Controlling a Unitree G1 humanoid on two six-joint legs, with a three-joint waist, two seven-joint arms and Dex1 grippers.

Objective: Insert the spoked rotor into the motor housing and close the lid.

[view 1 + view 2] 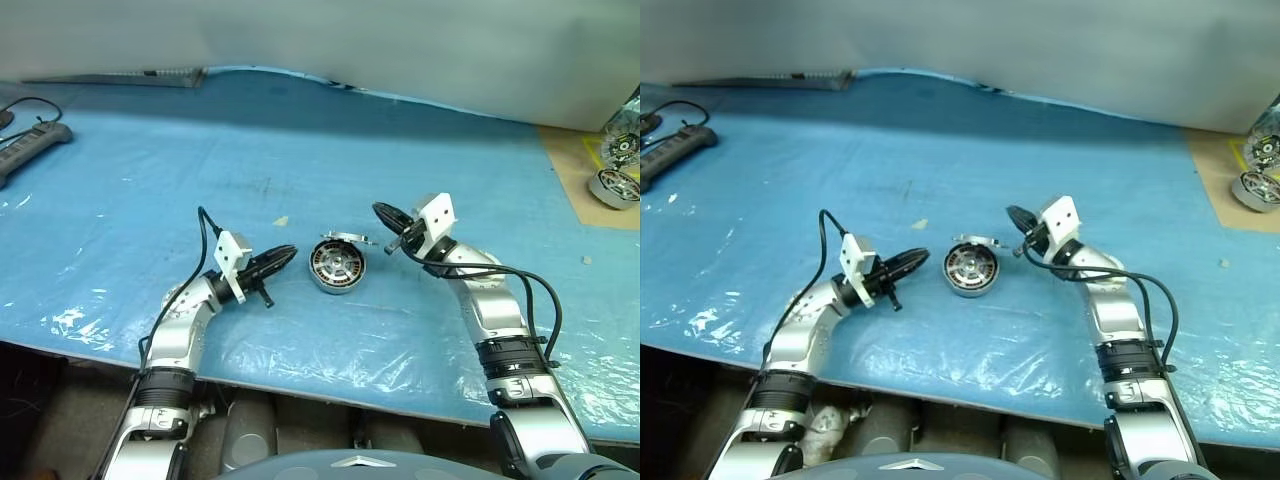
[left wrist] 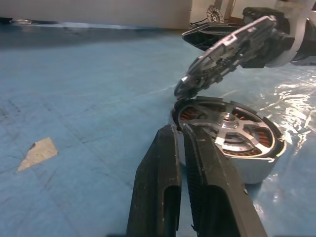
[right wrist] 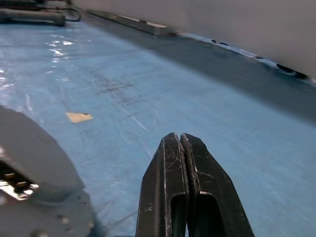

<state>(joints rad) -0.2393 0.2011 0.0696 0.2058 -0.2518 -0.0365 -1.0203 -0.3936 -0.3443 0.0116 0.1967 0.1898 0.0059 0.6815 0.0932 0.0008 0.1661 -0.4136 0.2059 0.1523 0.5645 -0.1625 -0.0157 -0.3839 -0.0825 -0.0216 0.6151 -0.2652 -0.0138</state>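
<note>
On a blue mat, the motor housing (image 1: 336,268) holds the spoked rotor (image 2: 237,132); the lid (image 2: 224,54) leans tilted on its far rim, awaiting closing, flanked by left gripper (image 1: 283,258) and right gripper (image 1: 385,215), both pressed together, empty.

No readable text, labels, brands or numbers on any part or surface

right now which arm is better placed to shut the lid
Right. The lid leans tilted over the motor housing, propped on its far rim with the right hand beside it; the spoked rotor already sits inside.
</note>
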